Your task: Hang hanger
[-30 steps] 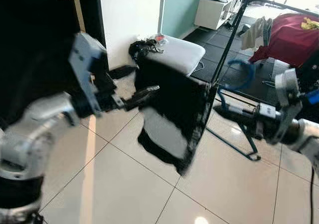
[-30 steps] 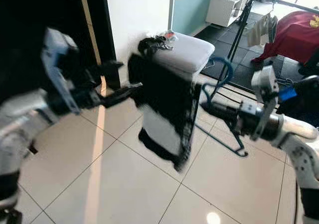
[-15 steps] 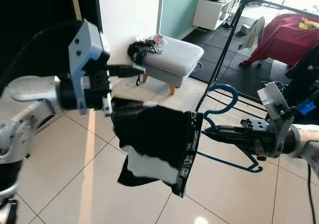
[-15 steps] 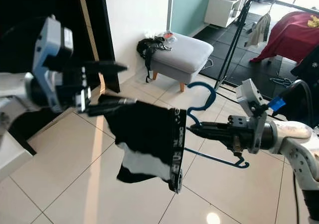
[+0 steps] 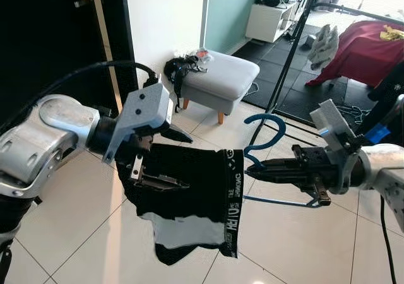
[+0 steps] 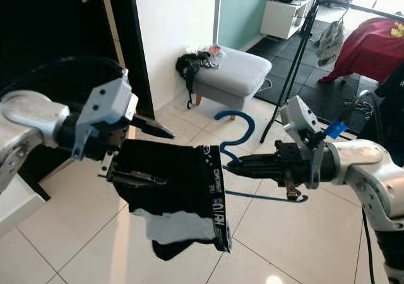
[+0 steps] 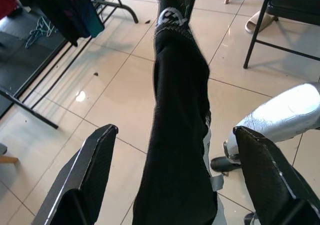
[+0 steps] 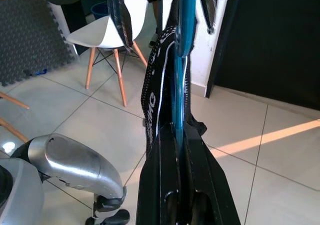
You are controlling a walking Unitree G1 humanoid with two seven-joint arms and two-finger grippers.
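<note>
Holding blue hanger (image 5: 268, 146) by neck, right gripper (image 5: 252, 168) pinched tight on it; black shorts (image 5: 186, 202) draped over hanger, mid-air above tiled floor (image 5: 76, 233). Left gripper (image 5: 165, 159) spread wide around cloth edge. Advice: keep hook upright, carry level toward drying rack (image 5: 287, 50), steady cloth against slipping.

We see bright daylight entering beyond the clothes rack (image 5: 287, 50). Glare spots mark the floor tiles (image 5: 76, 233) near it. The doorway (image 5: 50, 38) opposite stays black. Focus is sharp throughout, without motion blur.
</note>
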